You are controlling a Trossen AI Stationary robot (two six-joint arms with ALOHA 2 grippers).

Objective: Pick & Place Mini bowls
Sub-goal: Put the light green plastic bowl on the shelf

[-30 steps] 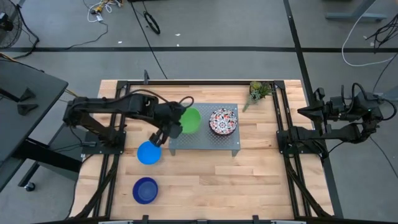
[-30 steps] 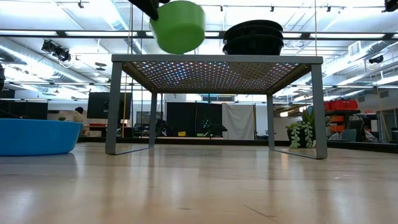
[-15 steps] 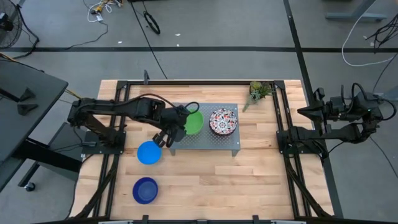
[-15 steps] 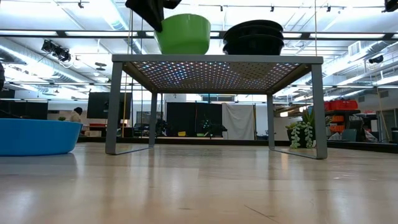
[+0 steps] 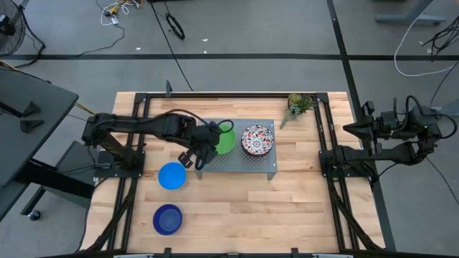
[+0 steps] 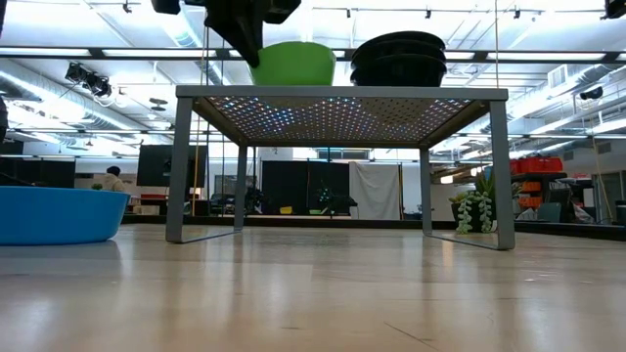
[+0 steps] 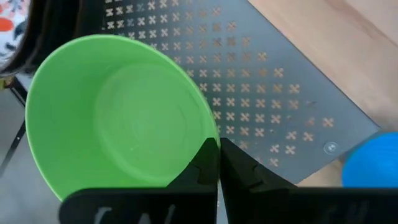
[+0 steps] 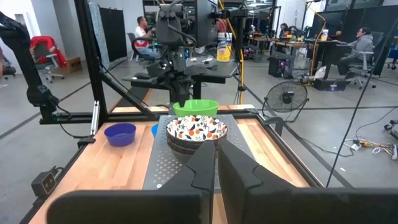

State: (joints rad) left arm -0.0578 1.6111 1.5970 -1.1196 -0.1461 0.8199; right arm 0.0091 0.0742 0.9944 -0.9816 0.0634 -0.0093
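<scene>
A green mini bowl (image 5: pixel 225 140) stands level, mouth up, over the left part of the grey perforated stand (image 5: pixel 237 165), with my left gripper (image 7: pixel 217 163) shut on it. Its base (image 6: pixel 291 82) is at the stand's top; whether it rests there I cannot tell. A stack of floral mini bowls (image 5: pixel 257 139) sits on the stand to its right. A light blue bowl (image 5: pixel 171 175) and a dark blue bowl (image 5: pixel 167 218) sit on the table on their bases. My right gripper (image 8: pixel 216 163) waits shut at the table's right edge. My left gripper holds the green bowl by its rim (image 7: pixel 210 132) on the side toward the table's left and near edges. One finger (image 7: pixel 200 167) is inside the bowl and the other outside the wall. The fingers slant down from the table's left. The bowl sits level, mouth up.
A small potted plant (image 5: pixel 297 106) stands at the far edge, right of the stand. Black frame rails (image 5: pixel 326 143) run along the table's left and right sides. Bare wood lies in front of the stand. People sit in the room beyond the table.
My left gripper has gone down and a little toward the table's right with the green bowl, rolling as it went. The bowl, tilted and just above the stand a second ago, now sits level with its base down at the stand's top.
</scene>
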